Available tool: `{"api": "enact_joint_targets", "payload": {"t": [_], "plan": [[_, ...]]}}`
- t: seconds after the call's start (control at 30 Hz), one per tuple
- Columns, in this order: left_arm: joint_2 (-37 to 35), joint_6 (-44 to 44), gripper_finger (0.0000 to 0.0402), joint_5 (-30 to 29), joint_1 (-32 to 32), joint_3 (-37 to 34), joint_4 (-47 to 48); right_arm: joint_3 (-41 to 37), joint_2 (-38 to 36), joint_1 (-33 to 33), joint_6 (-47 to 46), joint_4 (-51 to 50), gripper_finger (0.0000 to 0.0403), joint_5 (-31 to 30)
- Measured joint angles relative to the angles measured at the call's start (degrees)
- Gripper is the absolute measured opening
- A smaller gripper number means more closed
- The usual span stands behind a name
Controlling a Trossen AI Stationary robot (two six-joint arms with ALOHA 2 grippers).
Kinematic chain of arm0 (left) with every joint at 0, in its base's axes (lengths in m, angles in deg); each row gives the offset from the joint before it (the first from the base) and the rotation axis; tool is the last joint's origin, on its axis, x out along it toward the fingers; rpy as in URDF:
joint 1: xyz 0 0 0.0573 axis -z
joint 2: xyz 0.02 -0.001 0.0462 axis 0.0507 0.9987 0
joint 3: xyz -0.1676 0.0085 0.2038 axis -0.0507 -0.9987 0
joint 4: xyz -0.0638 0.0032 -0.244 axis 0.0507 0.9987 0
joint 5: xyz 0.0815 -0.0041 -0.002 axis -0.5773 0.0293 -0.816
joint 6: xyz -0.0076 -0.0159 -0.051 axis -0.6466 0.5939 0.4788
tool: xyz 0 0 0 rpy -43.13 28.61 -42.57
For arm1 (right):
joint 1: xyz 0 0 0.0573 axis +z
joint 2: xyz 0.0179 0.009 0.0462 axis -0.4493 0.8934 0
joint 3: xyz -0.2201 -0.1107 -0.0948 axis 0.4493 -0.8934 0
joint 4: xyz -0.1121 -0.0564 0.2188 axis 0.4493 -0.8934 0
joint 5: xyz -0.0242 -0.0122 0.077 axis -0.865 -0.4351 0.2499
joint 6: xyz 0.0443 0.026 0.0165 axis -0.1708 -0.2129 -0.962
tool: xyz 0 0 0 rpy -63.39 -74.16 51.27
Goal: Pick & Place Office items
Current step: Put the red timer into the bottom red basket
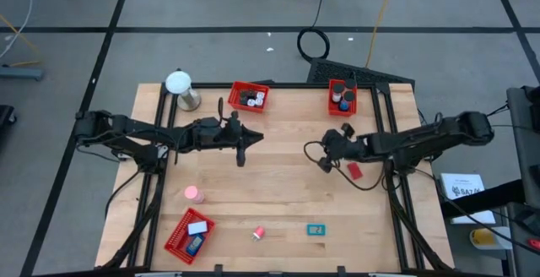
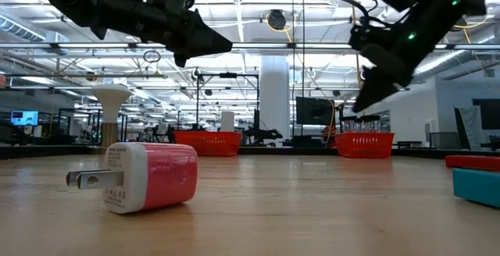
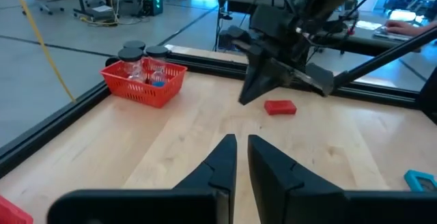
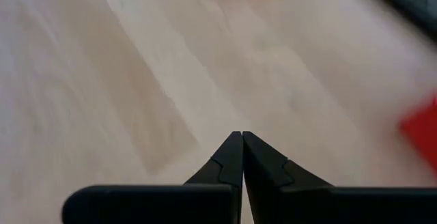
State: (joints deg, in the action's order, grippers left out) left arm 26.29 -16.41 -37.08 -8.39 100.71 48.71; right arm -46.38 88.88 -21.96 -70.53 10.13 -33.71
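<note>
1. The left gripper (image 1: 241, 157) hangs above the bare light wooden desk (image 1: 278, 201), a little toward ten o'clock from its middle. Its dark fingers (image 3: 222, 162) stand with a narrow gap between them and hold nothing.
2. The right gripper (image 1: 324, 164) is raised over the desk at about two o'clock from its middle. Its fingers (image 4: 232, 159) are pressed together, with nothing between them.
3. A small flat red rectangular piece (image 1: 354, 170) lies on the desk just beside the right gripper, on its four o'clock side, apart from the fingers.
4. A small red-and-white plug adapter (image 1: 259, 233) rests near the six o'clock edge; in the low view it lies on its side with its metal prongs level.
5. A flat teal rectangular piece (image 1: 315, 230) lies at about five o'clock, near the adapter.
6. A small pink roll (image 1: 194, 194) stands at about eight o'clock.
7. A red mesh tray (image 1: 177, 240) at the seven o'clock corner holds a white piece and a blue piece.
8. A second red mesh tray (image 1: 237, 90) at eleven o'clock holds small dark and white items.
9. A third red mesh tray (image 1: 332, 105) at one o'clock holds dark-capped items.
10. A white ball on a silver stand (image 1: 180, 84) sits at the ten o'clock corner.
</note>
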Motion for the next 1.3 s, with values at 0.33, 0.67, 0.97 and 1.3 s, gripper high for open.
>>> {"api": "enact_joint_targets", "payload": {"t": [0.33, 0.67, 0.97, 1.3], "plan": [[0.0, -0.3, 0.0042, 0.0, 0.0, 0.0, 0.0, 1.9, 0.0, 9.9, -30.7, -29.5, 0.0107, 6.1], [0.0, -0.3, 0.0042, 0.0, 0.0, 0.0, 0.0, -3.1, 0.0, 11.5, -43.0, -33.7, 0.0208, 11.2], [0.0, -0.3, 0.0042, 0.1, 0.0, 0.1, -0.1, -6.3, 0.2, 11.5, -41.5, -27.1, 0.0220, 14.1], [0.0, -0.3, 0.0042, 0.1, 0.0, 0.1, -0.1, -7.2, 1.2, 11.4, -36.9, -23.5, 0.0201, 15.4]]}}
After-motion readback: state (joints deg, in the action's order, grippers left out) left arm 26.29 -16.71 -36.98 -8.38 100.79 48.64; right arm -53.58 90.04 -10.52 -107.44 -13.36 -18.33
